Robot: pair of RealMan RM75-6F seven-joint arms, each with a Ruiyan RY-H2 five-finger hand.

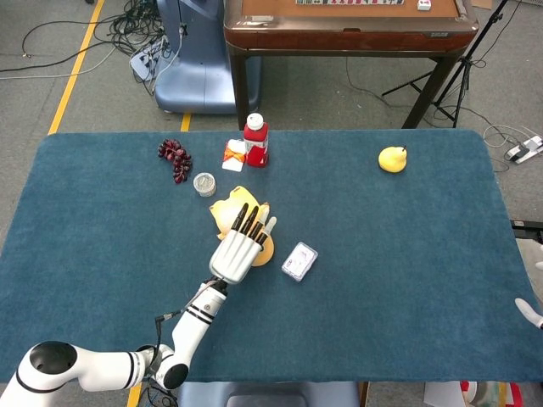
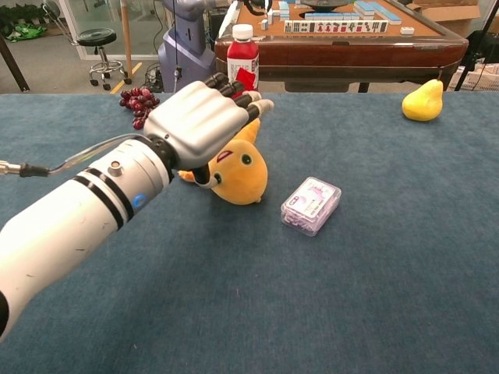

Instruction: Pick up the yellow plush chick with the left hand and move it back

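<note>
Most of the task is ahead of me, I judge: the chick [image 2: 235,168] lies on its side on the table [image 1: 407,254], near the middle, not lifted and not moved back. I have my left hand [image 2: 203,117] spread over its body, palm down, fingers [image 1: 251,222] extended toward the bottle [image 2: 243,59]; whether any of them grip the plush I cannot tell, since the palm hides the contact. What is left is closing, lifting and carrying it back. My right hand barely shows at the head view's right edge, its fingers unreadable. As for the chick, it is yellow-orange and soft, head toward me, face showing, with a small box [image 2: 311,205] just beside it.
</note>
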